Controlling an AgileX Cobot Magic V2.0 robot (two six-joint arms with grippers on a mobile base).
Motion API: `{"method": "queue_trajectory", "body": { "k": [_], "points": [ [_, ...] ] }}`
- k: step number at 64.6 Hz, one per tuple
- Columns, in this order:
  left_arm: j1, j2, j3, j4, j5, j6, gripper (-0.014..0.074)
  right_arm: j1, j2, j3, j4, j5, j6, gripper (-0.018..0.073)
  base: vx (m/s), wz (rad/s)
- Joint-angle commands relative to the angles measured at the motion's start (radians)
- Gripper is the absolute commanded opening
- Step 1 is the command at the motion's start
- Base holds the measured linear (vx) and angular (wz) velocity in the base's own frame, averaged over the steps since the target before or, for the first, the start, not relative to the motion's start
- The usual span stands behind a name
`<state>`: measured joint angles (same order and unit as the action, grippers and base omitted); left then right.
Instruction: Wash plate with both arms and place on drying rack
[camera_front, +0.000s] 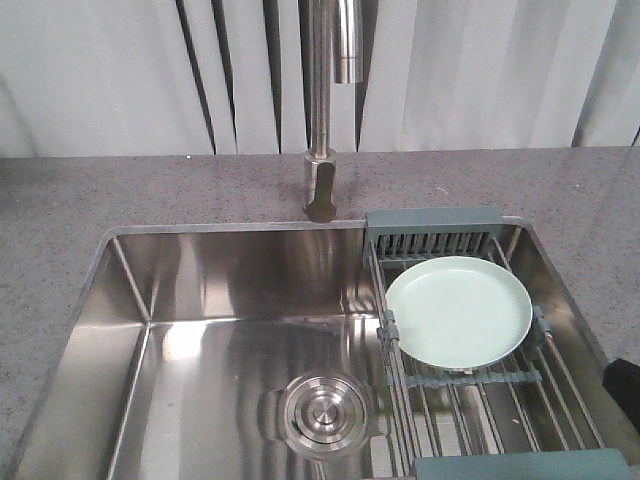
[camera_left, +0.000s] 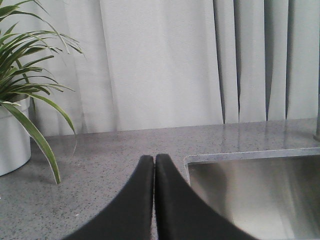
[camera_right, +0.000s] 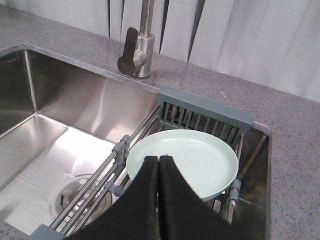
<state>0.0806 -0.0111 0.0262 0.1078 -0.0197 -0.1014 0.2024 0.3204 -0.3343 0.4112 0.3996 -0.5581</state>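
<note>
On the rack, right side of sink: plate (camera_front: 458, 310), pale mint green, lying flat across the wire rods of the rack (camera_front: 500, 395), face up, toward the rack's far end piece.
Rack position: spans the sink (camera_front: 170, 330) front to back, along its right wall; grey-blue end pieces at far and near edges.
Right hand (camera_right: 158, 162): tips pressed together, holding nothing; it hangs by the sink's right edge, clear of the plate, which lies straight ahead and slightly below.
Left hand (camera_left: 154, 161): tips pressed together, holding nothing; over the worktop (camera_left: 100, 160) at the sink's left corner, well apart from the plate.
Nearer arm: right, clearly.
Plate axis: round, so no long axis; the near rim faces the right hand.
Contact: the right tips do not touch the rim.
Other fixtures: tap (camera_front: 325, 110) behind the sink; drain (camera_front: 322, 413) in the basin floor; potted plant (camera_left: 20, 105) on the worktop at left.
Brands, labels, writing: none legible on any item.
Judged stage: plate sits on the rack; whether washing is done cannot be told.
</note>
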Motion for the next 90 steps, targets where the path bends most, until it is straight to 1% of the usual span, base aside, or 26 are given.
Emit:
{"method": "queue_trajectory", "body": {
  "k": [1,4,8,14,19,21,25,32,37,43,46,50,57,73,82,90],
  "points": [
    [0.002,-0.016,0.016,-0.009,-0.074,-0.01,-0.0006,0.0,-0.003,0.048,0.005,-0.111,-0.008,-0.0005,0.0,0.0],
    [0.002,-0.016,0.016,-0.009,-0.074,-0.01,-0.0006,0.0,-0.013,0.101,0.006,-0.154,0.012,-0.0005,0.0,0.0],
    [0.002,-0.016,0.016,-0.009,-0.074,-0.01,-0.0006,0.0,-0.035,0.192,0.008,-0.223,0.076,-0.0005,0.0,0.0],
    [0.002,-0.016,0.016,-0.009,-0.074,-0.01,-0.0006,-0.001,-0.071,0.305,-0.009,-0.328,0.194,-0.0005,0.0,0.0],
    [0.002,-0.016,0.016,-0.009,-0.074,-0.01,-0.0006,-0.003,-0.104,0.373,-0.042,-0.378,0.302,-0.0005,0.0,0.0],
    [0.002,-0.016,0.016,-0.009,-0.074,-0.01,-0.0006,-0.006,-0.12,0.383,-0.063,-0.386,0.34,-0.0005,0.0,0.0],
    [0.002,-0.016,0.016,-0.009,-0.074,-0.01,-0.0006,-0.026,-0.144,0.38,-0.123,-0.358,0.379,-0.0005,0.0,0.0],
    [0.002,-0.016,0.016,-0.009,-0.074,-0.01,-0.0006,-0.089,-0.192,0.381,-0.213,-0.357,0.485,-0.0005,0.0,0.0],
    [0.002,-0.016,0.016,-0.009,-0.074,-0.01,-0.0006,-0.127,-0.245,0.382,-0.26,-0.357,0.538,-0.0005,0.0,0.0],
    [0.002,-0.016,0.016,-0.009,-0.074,-0.01,-0.0006,-0.176,-0.324,0.382,-0.308,-0.353,0.558,-0.0005,0.0,0.0],
    [0.002,-0.015,0.016,-0.009,-0.074,-0.01,-0.0006,-0.201,-0.349,0.382,-0.314,-0.359,0.558,-0.0005,0.0,0.0],
    [0.002,-0.016,0.016,-0.009,-0.074,-0.01,-0.0006,-0.213,-0.344,0.382,-0.313,-0.377,0.558,-0.0005,0.0,0.0],
    [0.002,-0.016,0.016,-0.009,-0.074,-0.01,-0.0006,-0.21,-0.344,0.382,-0.309,-0.393,0.567,-0.0005,0.0,0.0],
    [0.002,-0.016,0.016,-0.009,-0.074,-0.01,-0.0006,-0.21,-0.344,0.382,-0.31,-0.524,0.531,-0.0005,0.0,0.0],
    [0.002,-0.016,0.016,-0.009,-0.074,-0.01,-0.0006,-0.21,-0.344,0.382,-0.365,-0.591,0.531,-0.0005,0.0,0.0],
    [0.002,-0.016,0.016,-0.009,-0.074,-0.01,-0.0006,-0.21,-0.344,0.382,-0.398,-0.619,0.532,-0.0005,0.0,0.0]
  ]
}}
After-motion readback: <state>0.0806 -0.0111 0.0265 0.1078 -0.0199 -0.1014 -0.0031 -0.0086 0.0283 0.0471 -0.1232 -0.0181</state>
